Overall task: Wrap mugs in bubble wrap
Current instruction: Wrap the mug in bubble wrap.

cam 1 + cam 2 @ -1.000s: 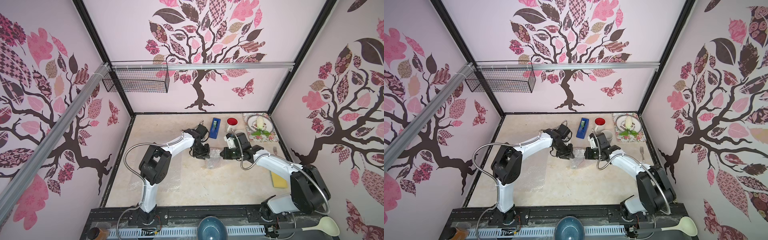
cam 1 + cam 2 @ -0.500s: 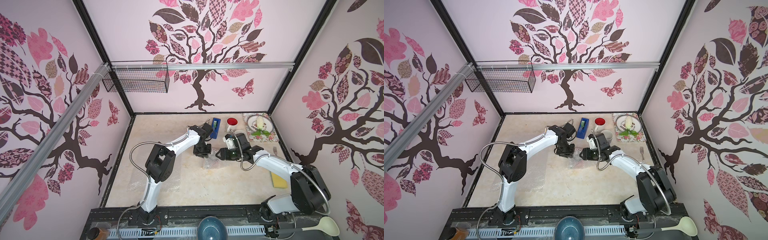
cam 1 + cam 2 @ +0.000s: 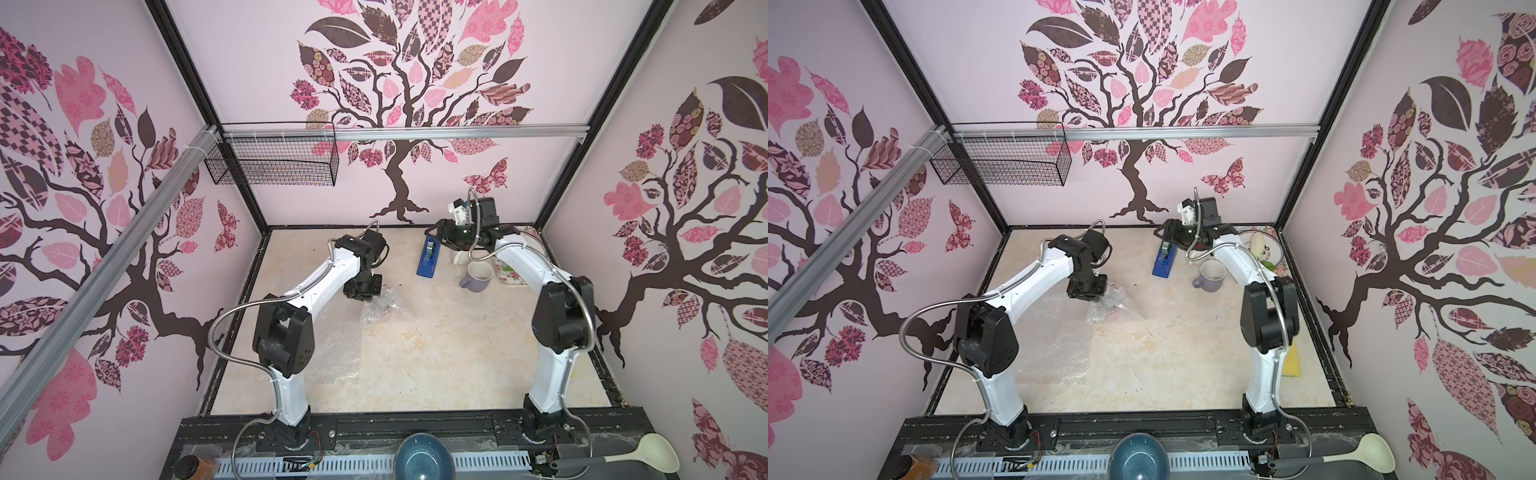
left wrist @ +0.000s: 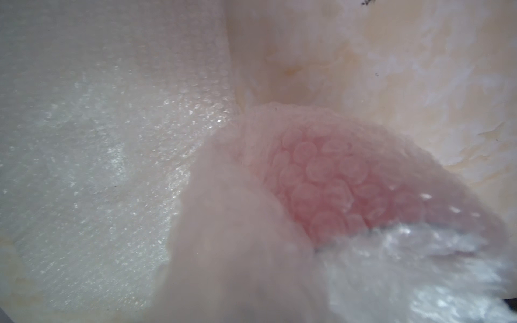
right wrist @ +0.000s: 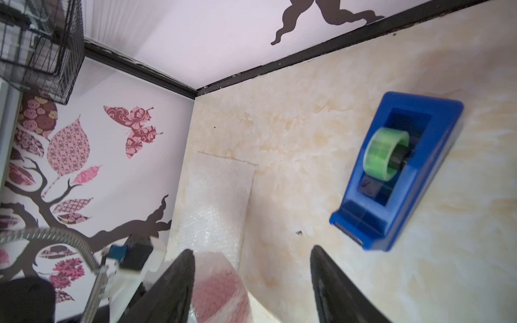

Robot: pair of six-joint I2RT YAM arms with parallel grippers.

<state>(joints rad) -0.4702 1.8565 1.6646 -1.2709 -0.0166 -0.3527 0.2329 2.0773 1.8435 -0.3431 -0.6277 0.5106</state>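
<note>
Jaws of left gripper (image 3: pixel 367 296) hiding under wrist body; gap not readable. Gripper sitting at crumpled bubble wrap (image 3: pixel 384 311), likely pinning loose flap. Inside, red mug (image 4: pixel 321 181) showing pink through round, glossy bubbles. Beside bundle, spare sheet (image 3: pixel 328 349) lying flat. Farther right, right gripper (image 5: pixel 251 250) hanging raised near blue plastic tape dispenser (image 3: pixel 430 259), jaws standing apart, empty, probably lining up for tape. Beyond, lavender mug (image 3: pixel 478 276) standing upright, glazed, unwrapped.

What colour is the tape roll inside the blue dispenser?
Translucent green tape roll; clearest in the right wrist view.

Red mug (image 4: pixel 321 181) blurred under bubble wrap (image 4: pixel 419 251), white mug (image 3: pixel 458 258) mostly hidden behind right arm (image 3: pixel 521 264)
</note>
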